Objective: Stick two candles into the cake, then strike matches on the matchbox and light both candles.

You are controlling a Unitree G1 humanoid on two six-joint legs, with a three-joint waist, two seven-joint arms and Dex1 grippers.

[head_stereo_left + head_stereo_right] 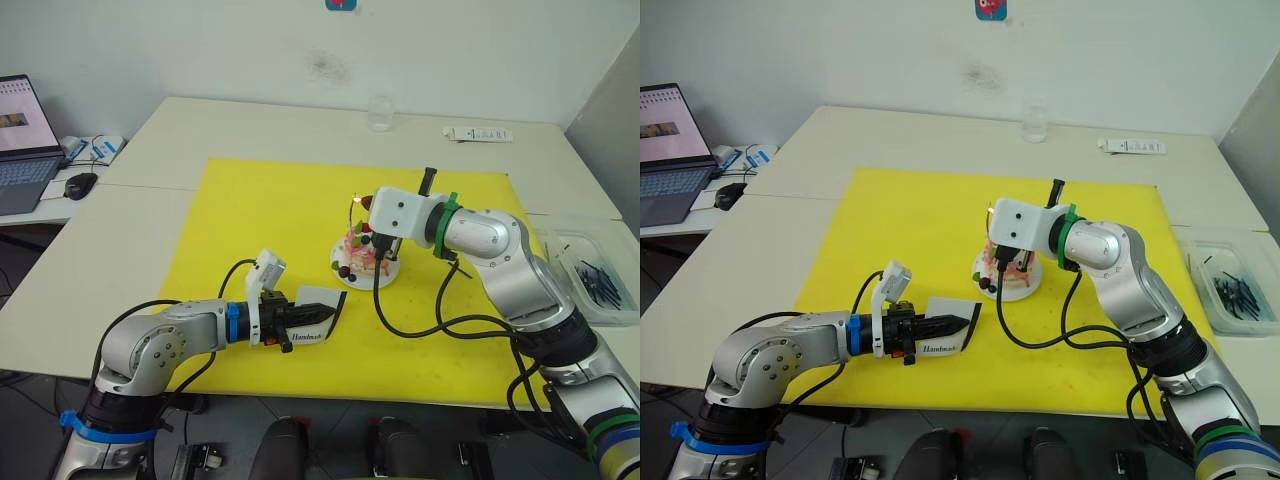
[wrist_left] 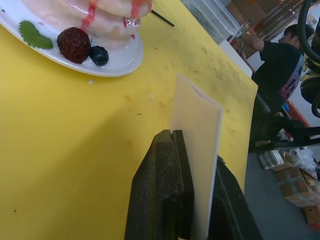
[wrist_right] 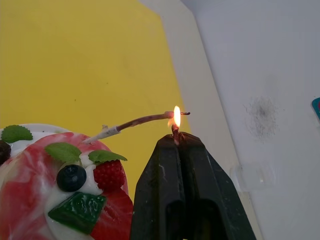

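Observation:
The pink cake [image 1: 362,250] sits on its small white plate [image 1: 340,268] in the middle of the yellow mat. One thin candle [image 3: 140,121] leans out of the cake top, browned toward its tip. My right gripper [image 3: 175,140] is shut on a short burning match [image 3: 175,131], and the flame [image 3: 176,116] touches the candle tip. From the head camera, the right gripper [image 1: 370,222] hovers just above the cake. My left gripper [image 1: 328,312] is shut on the white matchbox [image 1: 318,322], held upright on its edge [image 2: 197,150] on the mat in front of the cake.
A clear plastic tray [image 1: 590,275] with dark sticks stands off the mat's right edge. One dark stick [image 2: 162,18] lies on the mat to the right of the plate. A glass [image 1: 379,112] and a white remote [image 1: 477,133] rest at the back. A laptop [image 1: 20,140] is at far left.

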